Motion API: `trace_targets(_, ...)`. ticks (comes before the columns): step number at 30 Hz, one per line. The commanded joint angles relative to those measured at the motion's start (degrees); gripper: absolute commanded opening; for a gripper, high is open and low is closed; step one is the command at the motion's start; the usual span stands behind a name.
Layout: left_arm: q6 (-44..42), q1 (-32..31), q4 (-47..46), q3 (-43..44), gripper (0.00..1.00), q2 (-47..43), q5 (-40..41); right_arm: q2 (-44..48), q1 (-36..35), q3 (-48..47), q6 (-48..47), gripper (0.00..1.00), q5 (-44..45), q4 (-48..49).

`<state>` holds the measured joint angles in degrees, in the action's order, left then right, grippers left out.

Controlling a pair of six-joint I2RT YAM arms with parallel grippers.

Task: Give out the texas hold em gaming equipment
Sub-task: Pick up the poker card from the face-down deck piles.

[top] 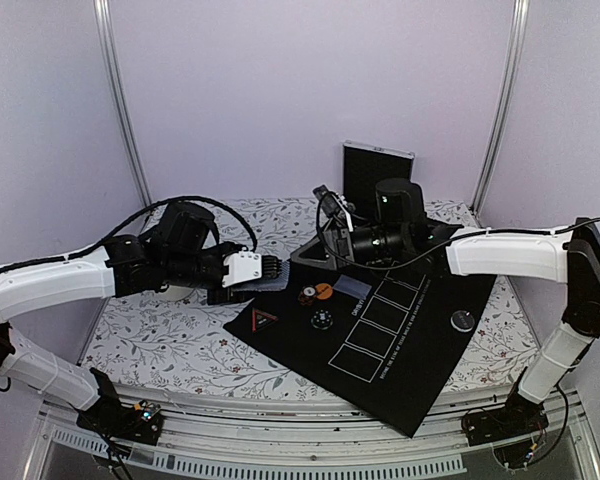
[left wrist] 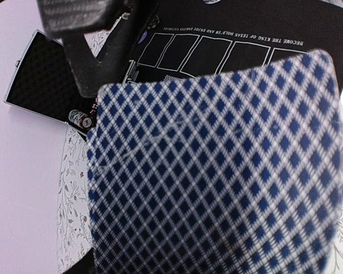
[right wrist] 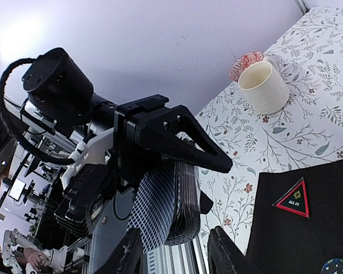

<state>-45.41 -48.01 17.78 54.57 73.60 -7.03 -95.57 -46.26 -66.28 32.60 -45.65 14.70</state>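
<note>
My left gripper [top: 270, 270] is shut on a deck of playing cards [right wrist: 184, 200] with blue-and-white diamond backs. The top card's back [left wrist: 217, 171] fills the left wrist view and hides the fingers. In the right wrist view the front card [right wrist: 153, 211] bows away from the stack. My right gripper [right wrist: 177, 257] stands open, its two fingertips on either side of the deck's lower end. On the black mat [top: 410, 350] lie an orange disc [top: 320, 292], a striped chip [top: 321, 320], a red-edged ALL IN triangle [top: 265, 320] and a dark disc [top: 464, 320].
A cream cup [right wrist: 263, 85] lies on the floral tablecloth [right wrist: 320, 125] beyond the left arm. An open black case [left wrist: 40, 80] with stacked chips [left wrist: 83, 119] stands at the back of the table, behind the right arm. White card outlines [left wrist: 217, 51] are printed on the mat.
</note>
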Motion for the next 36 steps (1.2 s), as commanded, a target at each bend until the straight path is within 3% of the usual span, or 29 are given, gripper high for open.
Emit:
trace_targets(1,-0.2,-0.7,-1.7,-0.6,0.52,-0.8,-0.4,-2.2,-0.9,-2.4,1.0,0.38,-0.8,0.9)
trace_targets(11,-0.2,-0.8,-1.7,-0.7,0.53,-0.7,-0.7,-3.5,-1.3,-2.5,1.1,0.26,-1.6,0.7)
trace_targets(21,-0.2,-0.7,-1.6,-0.7,0.53,-0.6,-0.6,-3.6,-1.7,-4.8,1.5,0.33,-2.5,0.4)
trace_targets(36,-0.3,-0.7,-1.5,-0.7,0.53,-0.7,-0.7,-4.7,-2.3,-6.6,0.4,0.29,-1.1,-4.0)
